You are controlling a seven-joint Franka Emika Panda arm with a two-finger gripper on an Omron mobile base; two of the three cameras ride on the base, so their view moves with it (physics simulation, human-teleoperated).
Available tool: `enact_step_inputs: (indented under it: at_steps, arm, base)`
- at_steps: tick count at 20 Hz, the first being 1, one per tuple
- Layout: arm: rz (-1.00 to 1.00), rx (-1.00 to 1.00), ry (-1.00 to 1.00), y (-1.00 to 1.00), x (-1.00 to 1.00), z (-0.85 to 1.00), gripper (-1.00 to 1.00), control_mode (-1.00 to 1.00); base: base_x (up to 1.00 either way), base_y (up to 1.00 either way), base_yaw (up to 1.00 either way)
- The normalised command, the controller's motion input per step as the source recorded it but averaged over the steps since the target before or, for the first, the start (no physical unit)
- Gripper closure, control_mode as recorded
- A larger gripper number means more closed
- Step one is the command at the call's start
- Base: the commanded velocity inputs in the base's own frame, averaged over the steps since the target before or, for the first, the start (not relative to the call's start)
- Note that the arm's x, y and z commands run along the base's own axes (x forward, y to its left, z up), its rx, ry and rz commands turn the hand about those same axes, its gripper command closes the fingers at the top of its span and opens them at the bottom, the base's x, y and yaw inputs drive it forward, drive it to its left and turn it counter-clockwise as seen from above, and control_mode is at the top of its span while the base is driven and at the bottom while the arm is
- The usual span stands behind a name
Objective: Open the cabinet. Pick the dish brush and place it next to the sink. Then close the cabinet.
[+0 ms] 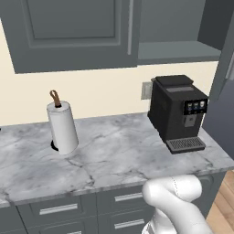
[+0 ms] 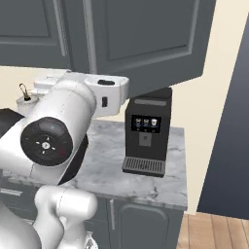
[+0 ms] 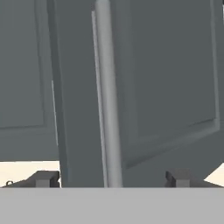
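Observation:
The dark grey cabinet (image 1: pixel 73 32) hangs over the counter, its left door shut. Its right door (image 2: pixel 146 39) is swung out, and the grey shelf (image 1: pixel 178 50) inside looks bare from here. In the hand view that door's long silver bar handle (image 3: pixel 109 96) runs upright through the middle. My gripper (image 3: pixel 111 178) is open, and its two fingertips (image 3: pixel 43 178) stand wide apart on either side of the handle without touching it. The dish brush and the sink are out of view.
A black coffee machine (image 1: pixel 178 112) stands on the marble counter (image 1: pixel 114 155) under the open compartment. A white paper-towel roll (image 1: pixel 62 125) stands at the left. Drawers with horizontal handles (image 1: pixel 59 209) run below the counter. My arm's large white joint (image 2: pixel 53 131) blocks the left of the right base view.

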Motion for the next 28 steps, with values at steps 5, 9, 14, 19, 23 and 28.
enact_step_inputs:
  at_steps: [5,9,14,19,23,28]
  arm:
    - [0.04,0.00,-0.05,0.47,-1.00,0.23,-1.00,-1.00]
    - [0.06,-0.13,0.00,0.92,-0.72,0.25,-1.00,-1.00]
    - [0.00,-0.27,0.00,0.98,-0.20,0.00,-1.00,-1.00]
    - [-0.06,-0.60,0.01,0.66,0.50,0.00,-1.00,-1.00]
    - [-0.14,-0.73,0.15,0.58,0.97,-0.02,-1.00,-1.00]
    - [-0.24,-0.71,0.18,0.22,0.96,-0.19,-1.00,-1.00]
  base:
    - [0.00,0.00,0.00]
    - [0.00,0.00,0.00]
    - [0.00,0.00,0.00]
    - [0.00,0.00,0.00]
    - [0.00,0.00,0.00]
    - [0.00,0.00,0.00]
